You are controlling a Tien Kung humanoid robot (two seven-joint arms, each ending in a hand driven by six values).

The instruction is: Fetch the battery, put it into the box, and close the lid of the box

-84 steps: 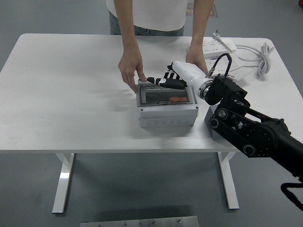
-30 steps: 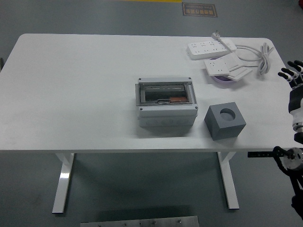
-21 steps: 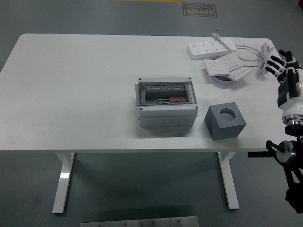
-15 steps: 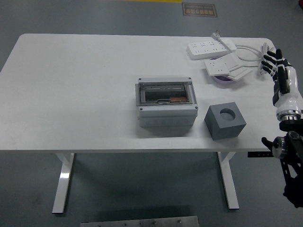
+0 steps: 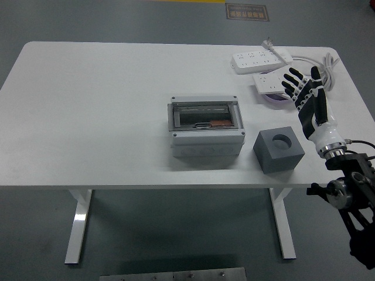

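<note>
A grey box (image 5: 206, 129) sits at the table's middle, its top showing a dark inside with a small orange-brown piece (image 5: 220, 123) in it. I cannot pick out a battery. A grey cube with a round hole (image 5: 278, 150) stands right of the box. My right hand (image 5: 303, 88) is open with fingers spread, above the table's right side, over the purple dish and near the power strips, about a hand's length right of the box. The left arm is out of view.
Two white power strips (image 5: 261, 58) (image 5: 275, 81) with a cable (image 5: 319, 65) lie at the back right, one over a purple dish (image 5: 276, 99). The table's right edge (image 5: 358, 99) is close to my right arm.
The person who had hands at the box is gone. My right hand has come in from the right edge, moving left over the table with fingers spread.
</note>
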